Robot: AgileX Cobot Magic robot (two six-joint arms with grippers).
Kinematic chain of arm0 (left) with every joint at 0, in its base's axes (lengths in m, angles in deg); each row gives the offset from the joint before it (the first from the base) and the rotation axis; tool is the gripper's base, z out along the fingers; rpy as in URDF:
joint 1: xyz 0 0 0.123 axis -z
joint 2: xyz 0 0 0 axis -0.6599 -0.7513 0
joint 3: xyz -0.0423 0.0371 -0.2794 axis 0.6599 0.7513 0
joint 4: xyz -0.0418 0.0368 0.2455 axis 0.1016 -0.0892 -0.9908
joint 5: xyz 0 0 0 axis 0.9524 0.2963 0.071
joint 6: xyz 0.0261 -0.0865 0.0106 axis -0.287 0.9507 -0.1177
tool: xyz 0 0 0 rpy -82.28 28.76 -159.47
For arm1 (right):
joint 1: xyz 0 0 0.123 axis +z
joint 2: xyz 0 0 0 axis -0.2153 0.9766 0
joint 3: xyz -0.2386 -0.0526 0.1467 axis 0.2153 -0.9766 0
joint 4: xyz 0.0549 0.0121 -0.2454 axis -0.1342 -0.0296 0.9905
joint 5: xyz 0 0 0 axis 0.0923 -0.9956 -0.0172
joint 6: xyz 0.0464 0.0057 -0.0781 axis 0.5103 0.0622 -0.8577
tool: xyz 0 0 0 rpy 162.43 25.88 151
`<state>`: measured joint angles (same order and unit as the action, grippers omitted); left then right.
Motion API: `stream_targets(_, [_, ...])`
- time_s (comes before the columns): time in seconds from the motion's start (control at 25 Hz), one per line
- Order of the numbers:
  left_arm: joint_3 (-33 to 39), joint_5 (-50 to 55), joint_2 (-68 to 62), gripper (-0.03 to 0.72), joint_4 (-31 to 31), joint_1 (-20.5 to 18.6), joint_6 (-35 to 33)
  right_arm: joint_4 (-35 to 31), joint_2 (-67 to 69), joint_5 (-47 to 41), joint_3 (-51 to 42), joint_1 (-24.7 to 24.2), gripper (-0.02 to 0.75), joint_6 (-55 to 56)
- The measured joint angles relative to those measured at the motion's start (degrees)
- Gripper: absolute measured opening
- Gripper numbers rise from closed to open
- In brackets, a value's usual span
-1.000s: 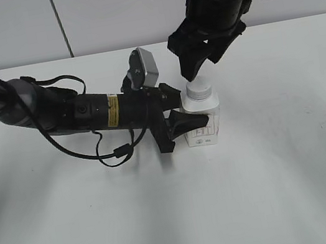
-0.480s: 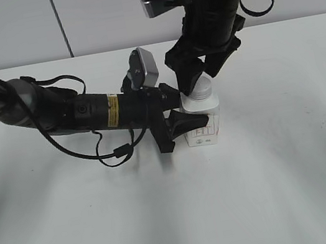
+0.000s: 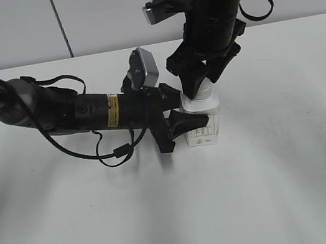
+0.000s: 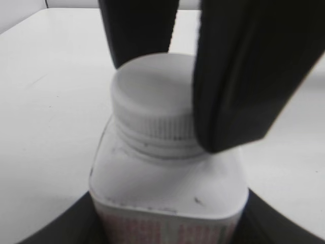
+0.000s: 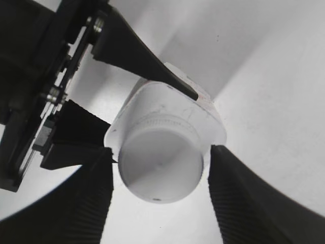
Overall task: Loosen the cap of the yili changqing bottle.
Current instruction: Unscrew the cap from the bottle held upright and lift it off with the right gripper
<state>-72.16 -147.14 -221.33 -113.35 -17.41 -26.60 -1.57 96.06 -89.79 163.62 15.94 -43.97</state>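
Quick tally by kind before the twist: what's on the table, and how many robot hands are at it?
Bottles: 1, the bottle
Caps: 1, the cap, on the neck
Hands: 2, the left hand clamped on the bottle's body, the right hand straddling the cap, a gap showing at its right finger
Total: 4
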Motion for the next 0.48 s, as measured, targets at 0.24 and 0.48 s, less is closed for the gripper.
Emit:
stream_targets(0.24, [0.00,0.12,0.00,0.361,0.00,0.00,0.00,0.19,0.00,-0.83,0.00,0.00,0.391,0.04])
stream_targets(0.48, [0.00,0.18,0.00,0.361,0.00,0.00,0.00,0.71,0.00,-1.24,0.04,0.00,0.391,-3.28])
